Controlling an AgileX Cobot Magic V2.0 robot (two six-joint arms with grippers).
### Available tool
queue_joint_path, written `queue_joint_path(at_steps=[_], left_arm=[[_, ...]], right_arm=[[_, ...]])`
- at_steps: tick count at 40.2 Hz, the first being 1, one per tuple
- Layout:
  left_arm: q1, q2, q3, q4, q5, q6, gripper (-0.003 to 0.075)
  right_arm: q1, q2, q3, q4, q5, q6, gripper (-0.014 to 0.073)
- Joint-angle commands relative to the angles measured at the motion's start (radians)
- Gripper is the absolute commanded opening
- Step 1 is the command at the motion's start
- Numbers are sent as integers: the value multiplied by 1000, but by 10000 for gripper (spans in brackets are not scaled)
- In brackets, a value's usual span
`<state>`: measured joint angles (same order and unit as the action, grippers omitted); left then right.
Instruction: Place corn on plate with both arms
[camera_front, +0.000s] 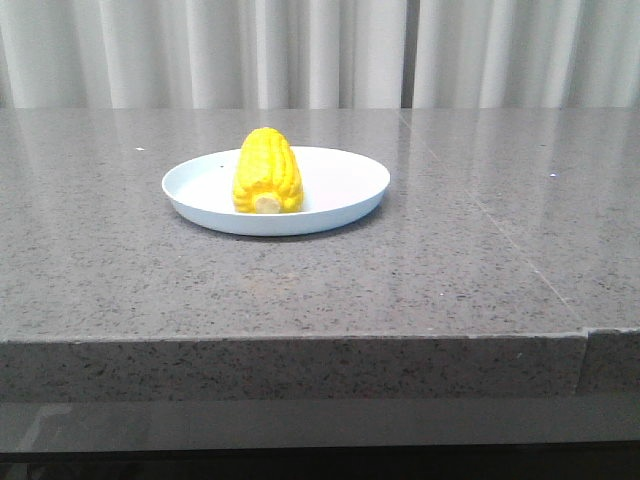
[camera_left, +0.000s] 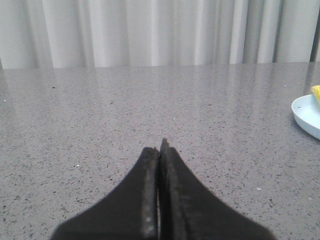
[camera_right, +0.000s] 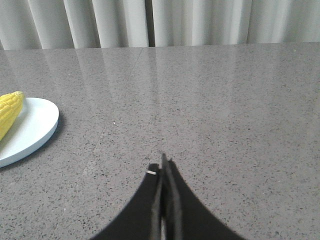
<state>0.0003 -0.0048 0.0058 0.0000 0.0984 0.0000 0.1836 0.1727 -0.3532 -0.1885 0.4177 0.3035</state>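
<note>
The bright-yellow corn (camera_front: 267, 172) lies on the pale-blue plate (camera_front: 345, 185) in the middle of the grey stone table, its pale stalk end facing me. Neither arm shows in the front view. My left gripper (camera_left: 160, 146) is shut and empty, high over bare table well left of the plate (camera_left: 306, 116), where a sliver of the corn (camera_left: 316, 92) shows. My right gripper (camera_right: 164, 162) is shut and empty, over bare table right of the plate (camera_right: 35, 127) and the corn (camera_right: 9, 111).
The grey speckled table (camera_front: 480, 270) has a thick front edge and a seam at its right. Pale curtains (camera_front: 320, 50) hang behind the table's far edge.
</note>
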Motion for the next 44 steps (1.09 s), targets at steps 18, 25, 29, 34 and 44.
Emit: queue_joint_path(at_steps=[18, 25, 29, 34, 44], left_arm=[[1, -19, 2, -9, -77, 0, -20], [1, -19, 2, -9, -77, 0, -20], [1, -19, 2, -9, -77, 0, -20], [1, -19, 2, -9, -77, 0, -20], [1, -19, 2, -9, -77, 0, -20]], right_arm=[[-4, 10, -25, -21, -76, -11, -122], [-18, 9, -7, 32, -104, -102, -122], [-62, 8, 41, 128, -173, -225, -122], [-130, -17, 126, 210, -282, -287, -122], [-199, -152, 310, 238, -357, -287, -122]])
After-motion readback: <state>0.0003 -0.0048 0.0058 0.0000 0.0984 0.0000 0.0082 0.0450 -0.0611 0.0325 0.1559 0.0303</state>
